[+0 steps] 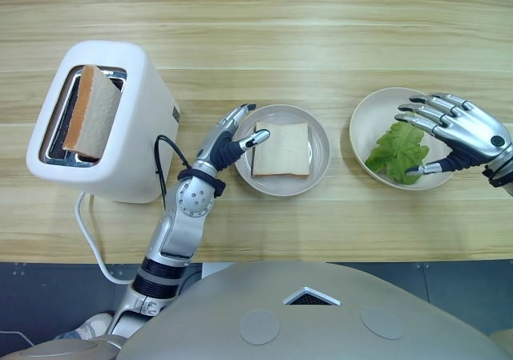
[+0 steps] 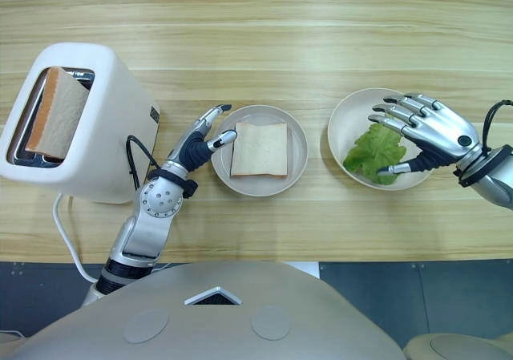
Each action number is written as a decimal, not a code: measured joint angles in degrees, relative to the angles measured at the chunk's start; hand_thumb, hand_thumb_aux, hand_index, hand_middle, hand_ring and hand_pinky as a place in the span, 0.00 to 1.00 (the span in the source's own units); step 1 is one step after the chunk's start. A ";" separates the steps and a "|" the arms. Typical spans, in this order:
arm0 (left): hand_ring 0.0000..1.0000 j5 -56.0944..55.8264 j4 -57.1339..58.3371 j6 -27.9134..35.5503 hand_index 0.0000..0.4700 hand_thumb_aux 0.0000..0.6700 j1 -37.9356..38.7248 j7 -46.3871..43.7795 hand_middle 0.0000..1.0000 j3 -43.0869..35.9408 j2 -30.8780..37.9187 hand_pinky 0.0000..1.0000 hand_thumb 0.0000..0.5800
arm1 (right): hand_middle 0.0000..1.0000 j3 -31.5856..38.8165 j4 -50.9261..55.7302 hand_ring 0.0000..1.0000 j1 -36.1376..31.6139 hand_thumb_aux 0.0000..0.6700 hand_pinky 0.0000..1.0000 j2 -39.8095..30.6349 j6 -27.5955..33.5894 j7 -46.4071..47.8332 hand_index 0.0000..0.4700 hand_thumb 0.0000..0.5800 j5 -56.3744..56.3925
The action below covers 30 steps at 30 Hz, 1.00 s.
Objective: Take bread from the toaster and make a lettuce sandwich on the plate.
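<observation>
Pale wooden tabletop (image 1: 321, 232) runs across in front of me, and nearest on it is my left hand (image 1: 232, 139), held on edge at the left rim of the plate (image 1: 280, 188) with its fingers curved forward, gripping nothing, one tip reaching in toward the bread slice (image 1: 280, 149) that lies flat in the plate. Off to the other side, well apart from the plate, my right hand (image 1: 457, 127) hangs over the bowl (image 1: 370, 107), fingers spread wide and arched above the lettuce (image 1: 397, 155), thumb low by the leaf's near edge; nothing is clamped, and I cannot tell whether any tip touches the leaf. I judge the step in hand to be picking up the lettuce: next I would need to close lightly on the soft leaf, lift it clear of the bowl and carry it across onto the slice. Farther back on my left the toaster (image 1: 120, 167) holds a second slice (image 1: 92, 111), standing tilted in its slot, waiting to top the sandwich.
</observation>
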 measured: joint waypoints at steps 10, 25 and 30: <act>0.00 -0.12 1.67 -0.41 0.00 0.00 -0.21 0.11 0.00 0.02 0.08 0.00 0.00 | 0.08 11.90 11.17 0.08 -7.11 0.50 0.08 4.16 0.81 -10.75 0.50 0.75 -9.28; 0.00 -0.66 3.01 -1.06 0.00 0.00 -0.31 0.42 0.00 0.33 0.01 0.00 0.00 | 0.10 22.15 18.86 0.10 -12.62 0.65 0.10 5.15 1.79 -18.34 0.65 0.88 -12.83; 0.00 -1.22 4.25 -1.57 0.00 0.00 -0.74 0.42 0.00 0.47 0.07 0.00 0.00 | 0.11 24.46 20.22 0.11 -14.49 1.00 0.11 7.50 3.30 -20.81 1.00 1.00 -12.50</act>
